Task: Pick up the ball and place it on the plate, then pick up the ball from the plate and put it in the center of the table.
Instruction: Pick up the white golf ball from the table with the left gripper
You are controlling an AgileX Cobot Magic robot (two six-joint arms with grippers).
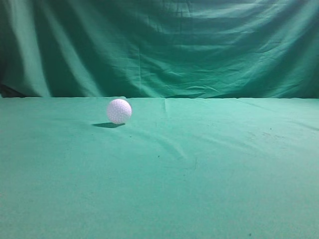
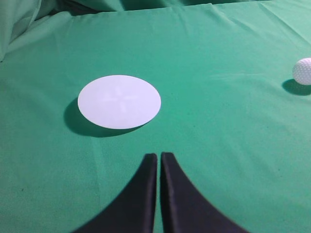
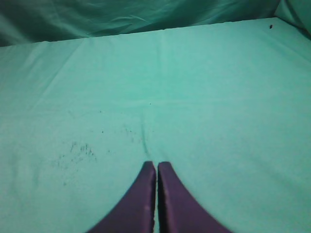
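Note:
The white dimpled ball (image 1: 119, 111) rests on the green cloth table (image 1: 199, 174), left of the middle and towards the back in the exterior view. It also shows at the right edge of the left wrist view (image 2: 303, 71). A flat white round plate (image 2: 119, 101) lies on the cloth in the left wrist view, ahead of my left gripper (image 2: 159, 155), which is shut and empty. The plate does not show in the exterior view. My right gripper (image 3: 156, 165) is shut and empty over bare cloth. Neither gripper shows in the exterior view.
A folded green backdrop curtain (image 1: 164, 45) hangs behind the table's far edge. Small dark specks (image 3: 77, 153) mark the cloth ahead and left of my right gripper. Faint wrinkles run across the cloth near the middle.

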